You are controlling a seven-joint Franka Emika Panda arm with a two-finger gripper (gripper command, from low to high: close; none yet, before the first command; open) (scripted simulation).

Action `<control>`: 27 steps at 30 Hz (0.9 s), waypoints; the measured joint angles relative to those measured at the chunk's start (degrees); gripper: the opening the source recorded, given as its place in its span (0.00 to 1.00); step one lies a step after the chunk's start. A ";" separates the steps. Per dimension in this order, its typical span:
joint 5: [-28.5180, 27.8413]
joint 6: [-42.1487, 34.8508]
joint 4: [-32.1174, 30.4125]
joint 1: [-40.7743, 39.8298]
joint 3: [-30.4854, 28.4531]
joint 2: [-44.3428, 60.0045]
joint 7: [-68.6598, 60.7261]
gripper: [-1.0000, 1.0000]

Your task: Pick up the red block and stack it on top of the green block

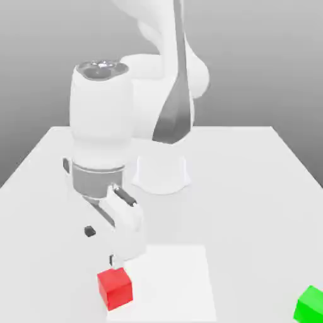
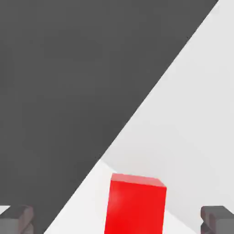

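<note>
Hand view: spread gripper (image 2: 117,219) straddles red block (image 2: 136,205).

A plain white bench (image 1: 252,183) fills the lower part of the exterior view, with a brighter white square patch (image 1: 183,277) near its front edge. Behind it is a bare grey backdrop (image 1: 265,57), paler towards the top. The light is soft and even.
</note>
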 joint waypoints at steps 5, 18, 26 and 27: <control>-1.85 8.15 1.03 1.64 -2.29 10.15 2.66 0.50; 1.05 1.58 -0.19 0.75 -0.66 2.30 0.57 0.00; -3.13 -6.63 9.69 14.10 8.64 5.86 7.96 0.00; -3.64 -7.37 10.83 15.80 9.70 6.26 8.97 0.00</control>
